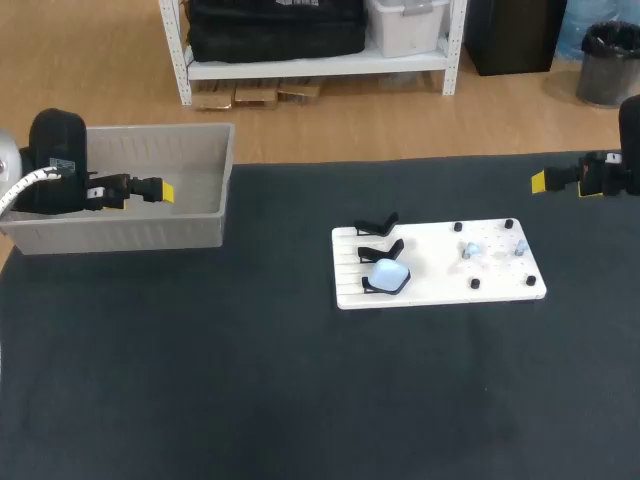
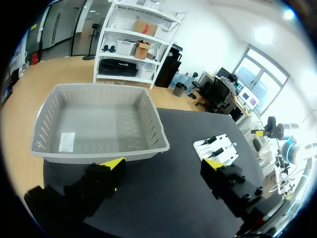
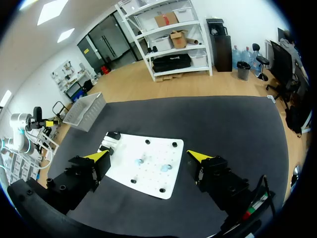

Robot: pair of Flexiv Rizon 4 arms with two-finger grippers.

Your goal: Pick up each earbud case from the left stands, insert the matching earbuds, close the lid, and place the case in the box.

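Observation:
A white board (image 1: 440, 268) lies right of the table's middle. Along its left side stand black stands (image 1: 378, 223); the nearest one holds a light blue earbud case (image 1: 389, 276), lid shut, while the two behind it are bare. Two pale blue earbuds (image 1: 470, 250) (image 1: 520, 247) sit on the board's right half, also seen as earbuds (image 3: 140, 161) ahead of my right gripper (image 3: 148, 157). That right gripper (image 1: 545, 181) hovers open, off the board's far right. My left gripper (image 1: 160, 190) hangs open over the grey box (image 1: 130, 235); from the wrist, the left gripper (image 2: 162, 166) is above the box's near rim (image 2: 99, 150).
Small black pegs (image 1: 476, 284) stud the board's right half. The box stands at the table's far left corner, with only a white label (image 2: 67, 141) inside. Dark tabletop (image 1: 250, 380) spreads between box and board and along the front.

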